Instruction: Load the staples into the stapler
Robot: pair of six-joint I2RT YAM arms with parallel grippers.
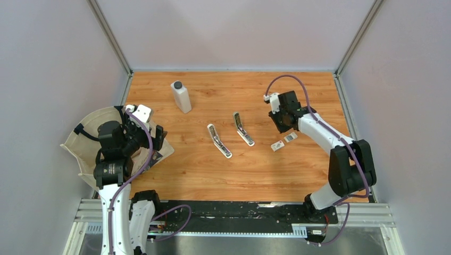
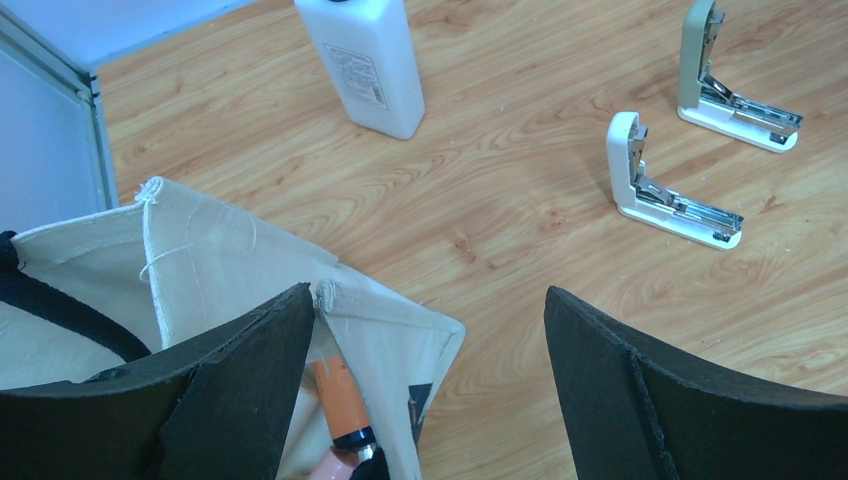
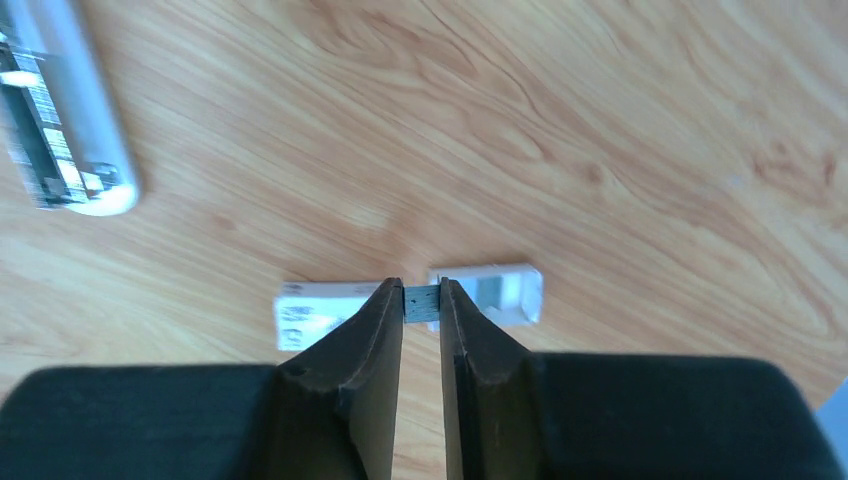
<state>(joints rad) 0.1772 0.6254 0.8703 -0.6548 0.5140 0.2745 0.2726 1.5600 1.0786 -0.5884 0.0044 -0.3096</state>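
Two white staplers lie hinged open mid-table, one on the left [image 1: 219, 141] and one on the right [image 1: 243, 129]; both show in the left wrist view [image 2: 665, 190] [image 2: 725, 85]. My right gripper [image 3: 421, 295] is shut on a small grey strip of staples [image 3: 421, 303], held above the table. Below it lie the tiny white staple box with dark marks [image 3: 315, 312] and its pale open tray [image 3: 500, 292], also seen from the top [image 1: 277, 145] [image 1: 290, 137]. The right gripper [image 1: 282, 121] hangs right of the staplers. My left gripper [image 2: 428, 300] is open and empty over the bag's corner.
A white bottle with a dark cap [image 1: 181, 96] stands at the back left. A cream canvas bag [image 1: 88, 143] lies at the left edge, with an orange tube [image 2: 338, 400] inside. One stapler's end [image 3: 60, 140] shows in the right wrist view.
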